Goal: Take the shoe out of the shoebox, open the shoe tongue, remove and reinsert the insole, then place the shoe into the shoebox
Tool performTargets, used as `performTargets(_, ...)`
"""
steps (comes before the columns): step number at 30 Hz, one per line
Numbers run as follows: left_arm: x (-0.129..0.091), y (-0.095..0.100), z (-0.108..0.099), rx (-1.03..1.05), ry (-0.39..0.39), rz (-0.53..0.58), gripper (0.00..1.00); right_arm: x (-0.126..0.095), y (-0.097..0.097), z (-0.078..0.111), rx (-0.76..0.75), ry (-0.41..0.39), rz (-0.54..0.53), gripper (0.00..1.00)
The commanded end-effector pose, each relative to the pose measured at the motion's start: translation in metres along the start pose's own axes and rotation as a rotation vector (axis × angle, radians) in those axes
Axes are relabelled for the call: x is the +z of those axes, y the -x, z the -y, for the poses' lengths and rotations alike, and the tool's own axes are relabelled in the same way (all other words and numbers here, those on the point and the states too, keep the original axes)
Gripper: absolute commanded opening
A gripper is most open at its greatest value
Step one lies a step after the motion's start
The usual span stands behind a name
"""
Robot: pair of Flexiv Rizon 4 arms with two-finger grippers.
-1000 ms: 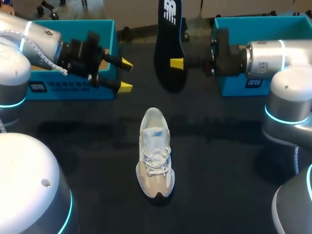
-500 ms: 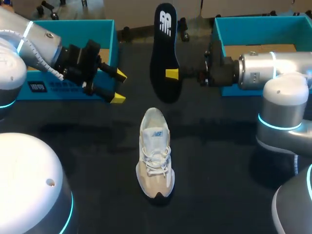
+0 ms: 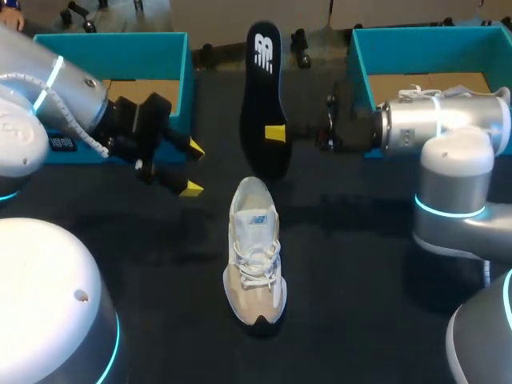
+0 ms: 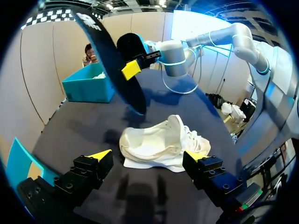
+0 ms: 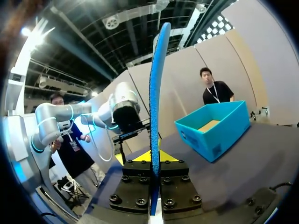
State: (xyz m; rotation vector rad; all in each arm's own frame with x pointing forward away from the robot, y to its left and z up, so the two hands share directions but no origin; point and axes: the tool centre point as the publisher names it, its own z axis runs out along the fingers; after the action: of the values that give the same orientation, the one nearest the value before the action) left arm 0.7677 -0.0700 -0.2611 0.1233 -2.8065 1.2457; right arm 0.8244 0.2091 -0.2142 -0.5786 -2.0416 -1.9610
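Note:
A white and beige shoe (image 3: 254,252) stands on the black table (image 3: 360,264), toe toward the front edge. Above and behind its heel hangs a dark insole (image 3: 264,96), held on edge with my right gripper (image 3: 274,134) shut on its lower half. In the right wrist view the insole's blue edge (image 5: 156,93) rises from between the shut fingers of my right gripper (image 5: 153,156). My left gripper (image 3: 193,168) is open, left of the heel and above the table. From the left wrist the shoe (image 4: 163,144) lies ahead of that open gripper (image 4: 148,156), with the insole (image 4: 112,60) above it.
A teal shoebox (image 3: 112,38) stands at the back left behind my left arm. A second teal box (image 3: 424,36) at the back right holds something white with laces (image 3: 420,92), partly hidden by my right arm.
My right arm has carried the insole left and down toward the shoe's heel. My left gripper has come down and forward toward the shoe, still open.

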Motion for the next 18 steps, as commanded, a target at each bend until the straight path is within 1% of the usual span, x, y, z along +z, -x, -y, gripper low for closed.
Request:
performTargets(1,0.003,-0.010,-0.004,0.006,0.012,0.036,1.00,0.001,-0.002,0.009,0.013,0.004,0.007,0.00)
performTargets(7,0.005,-0.014,-0.006,0.002,0.032,0.075,1.00,-0.001,-0.003,0.023,0.027,0.006,0.011,0.00)
performTargets(13,0.005,-0.014,-0.007,-0.001,0.036,0.076,1.00,0.003,-0.003,0.038,0.038,0.000,0.004,0.00)
performTargets(15,0.005,-0.014,-0.007,-0.001,0.036,0.076,1.00,0.002,-0.004,0.040,0.029,0.006,-0.001,0.00)
performTargets(17,0.005,-0.014,-0.007,-0.001,0.036,0.076,1.00,0.002,-0.005,0.039,0.009,-0.028,0.008,0.00)
performTargets(18,0.005,-0.014,-0.007,-0.001,0.036,0.076,1.00,0.002,-0.005,0.039,0.008,-0.029,0.006,0.00)
